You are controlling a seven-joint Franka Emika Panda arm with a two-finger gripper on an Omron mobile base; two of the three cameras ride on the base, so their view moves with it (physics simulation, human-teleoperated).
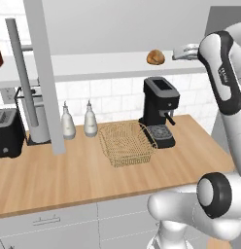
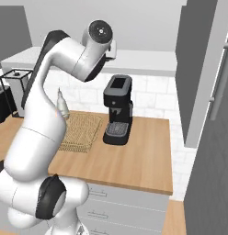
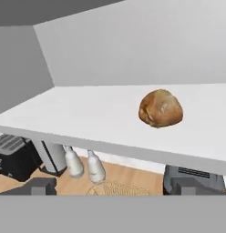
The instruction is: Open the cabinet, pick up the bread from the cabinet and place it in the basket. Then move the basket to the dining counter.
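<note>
The bread [image 3: 161, 108] sits alone on the open cabinet's [image 1: 108, 65] pale shelf as the gripper [image 3: 118, 185], fingers spread wide, faces it; below, the basket [image 1: 126, 143] stands empty beside the coffee machine [image 1: 160, 111].

The cabinet [image 1: 117, 65] stands open, its left door [image 1: 47, 73] swung out edge-on, with a long grey bar handle. The bread [image 3: 161, 108], a small round golden-brown bun, sits alone on the pale inner shelf. Below it, on the wooden worktop, the tan wire-mesh basket [image 1: 126, 143] rests just beside the black coffee machine; it looks empty, though the mesh is hard to read.
</note>
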